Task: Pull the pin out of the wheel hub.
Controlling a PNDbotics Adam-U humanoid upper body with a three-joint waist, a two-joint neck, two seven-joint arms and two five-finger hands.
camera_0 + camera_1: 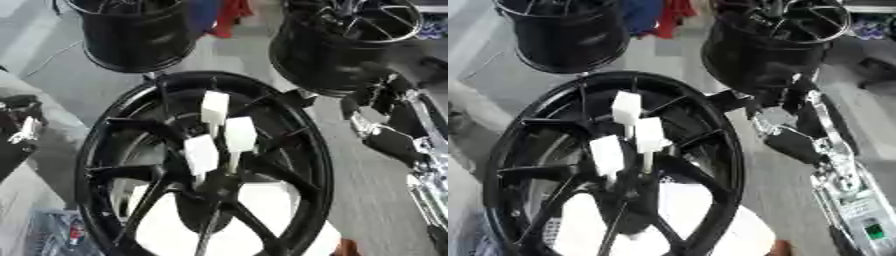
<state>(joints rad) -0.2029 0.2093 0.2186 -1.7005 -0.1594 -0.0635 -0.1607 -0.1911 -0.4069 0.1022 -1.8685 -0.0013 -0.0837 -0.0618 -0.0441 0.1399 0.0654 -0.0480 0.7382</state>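
Wheel hub [131, 150] (pins [214, 107] in); right hand [794, 137] beside.

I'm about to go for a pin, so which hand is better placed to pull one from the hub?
Right, probably. The right hand hovers at the wheel's upper right rim, close to the three white pins standing in the hub. The left hand sits off the wheel's left edge, further from them.

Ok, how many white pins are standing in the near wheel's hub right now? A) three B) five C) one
A: three white pins stand in the hub of the near wheel, and the right hand sits at the rim beside them, touching none.
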